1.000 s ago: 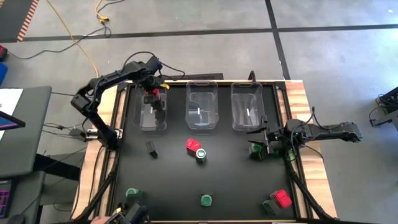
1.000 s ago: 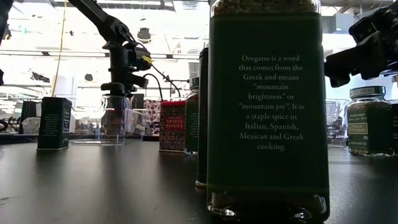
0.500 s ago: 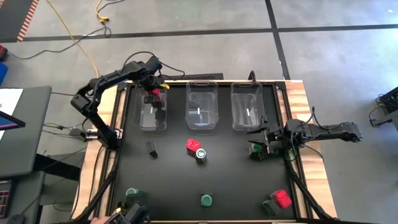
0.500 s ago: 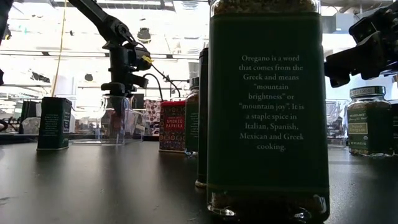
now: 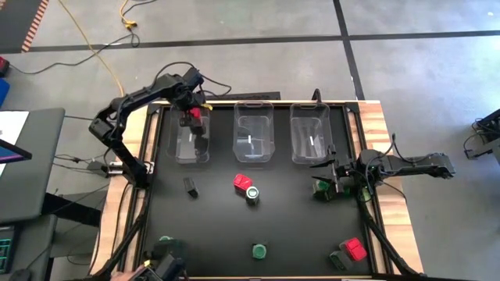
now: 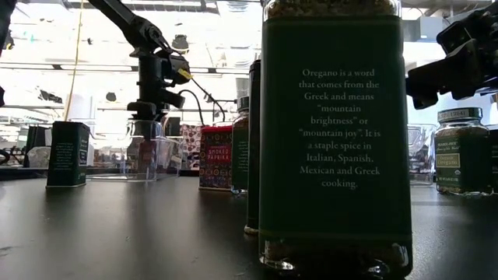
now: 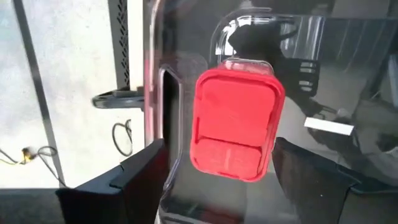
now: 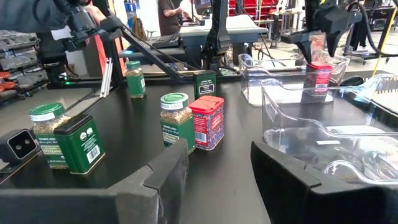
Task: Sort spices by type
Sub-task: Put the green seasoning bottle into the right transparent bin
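Red-lidded paprika tin (image 7: pixel 235 124) sat in the clear bin (image 5: pixel 192 147) directly beneath my left pincer (image 5: pixel 191 115), fingers spread clear of it. I judged a straight vertical lift best, avoiding the bin's walls. Right pincer (image 5: pixel 334 176) hovered spread beside a green jar (image 5: pixel 321 189).

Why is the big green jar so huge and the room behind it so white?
Low view: the oregano jar stands right by the camera, so it fills the frame, and the bright room behind washes out, leaving things dark against it. Left wrist view: glare streaks the clear bin around the red tin.
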Controlling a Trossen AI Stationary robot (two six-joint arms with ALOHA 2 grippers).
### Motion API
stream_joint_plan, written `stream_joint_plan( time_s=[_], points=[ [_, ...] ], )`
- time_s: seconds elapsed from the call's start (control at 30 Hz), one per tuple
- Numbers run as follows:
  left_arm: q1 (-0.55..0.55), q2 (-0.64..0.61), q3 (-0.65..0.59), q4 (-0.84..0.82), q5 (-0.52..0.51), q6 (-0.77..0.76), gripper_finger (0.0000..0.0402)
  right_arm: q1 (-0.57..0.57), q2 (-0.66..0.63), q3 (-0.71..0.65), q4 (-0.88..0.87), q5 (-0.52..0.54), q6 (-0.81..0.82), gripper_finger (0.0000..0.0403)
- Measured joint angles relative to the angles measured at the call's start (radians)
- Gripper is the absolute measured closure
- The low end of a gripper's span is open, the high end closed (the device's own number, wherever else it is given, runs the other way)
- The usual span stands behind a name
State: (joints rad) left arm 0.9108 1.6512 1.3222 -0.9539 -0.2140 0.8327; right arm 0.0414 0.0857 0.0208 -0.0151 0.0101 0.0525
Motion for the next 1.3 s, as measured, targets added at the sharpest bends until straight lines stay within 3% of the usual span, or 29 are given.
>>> stream_joint_plan(
  time_s=[0.27,0.43,0.63,0.83,0.9,1.07,1.23,1.3],
  points=[
    [-0.001,-0.001,0.08,-0.129,0.001,-0.111,0.0124,0.0,0.0,0.0,0.0,0.0,0.0,0.0196],
    [-0.014,-0.05,0.099,-0.226,0.085,-0.248,0.0125,0.0,0.0,0.0,0.0,0.0,0.0,0.0196],
    [-0.094,-0.22,0.099,-0.267,0.172,-0.473,0.0125,0.0,0.0,0.0,0.0,0.0,0.0,0.0196],
    [-0.303,-0.435,0.1,-0.243,0.178,-0.76,0.0125,0.0,0.0,0.0,0.0,0.0,0.0,0.0196],
    [-0.401,-0.494,0.097,-0.208,0.147,-0.87,0.0125,0.0,0.0,0.0,0.0,0.0,0.0,0.0196],
    [-0.704,-0.583,0.0,-0.023,-0.106,-1.101,0.0125,0.0,0.0,0.0,0.0,0.0,0.0,0.0196],
    [-0.941,-0.553,-0.126,0.103,-0.302,-1.268,0.0125,0.0,0.0,0.0,0.0,0.0,0.0,0.0196],
    [-0.986,-0.529,-0.157,0.1,-0.319,-1.303,0.0125,0.0,0.0,0.0,0.0,0.0,0.0,0.0196]
  ],
)
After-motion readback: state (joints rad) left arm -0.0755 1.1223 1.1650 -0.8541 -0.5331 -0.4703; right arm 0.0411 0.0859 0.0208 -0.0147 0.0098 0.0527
